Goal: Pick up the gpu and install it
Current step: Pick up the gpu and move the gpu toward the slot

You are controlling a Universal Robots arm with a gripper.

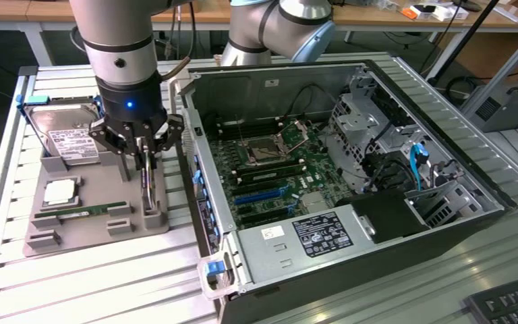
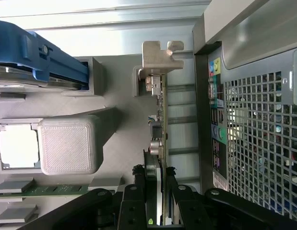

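The gpu (image 1: 152, 194) stands on edge in a slot of the grey holder tray (image 1: 88, 233), a thin card with a silver end bracket (image 2: 160, 56). My gripper (image 1: 145, 167) reaches straight down over it. In the wrist view the card (image 2: 160, 112) runs away from the gripper (image 2: 156, 188), and the two dark fingers (image 2: 138, 184) sit against its two faces, shut on it. The card's lower edge still rests in the tray's slot. The open computer case (image 1: 475, 202) lies to the exterior view's right, with blue expansion slots (image 1: 261, 193) showing on its motherboard.
The tray also holds a hard drive (image 1: 65, 135) in a blue caddy, a processor (image 1: 61, 192) and a green memory stick (image 1: 79, 211). The case's perforated rear wall (image 2: 256, 143) stands close beside the card. A keyboard (image 1: 511, 304) lies at the near right.
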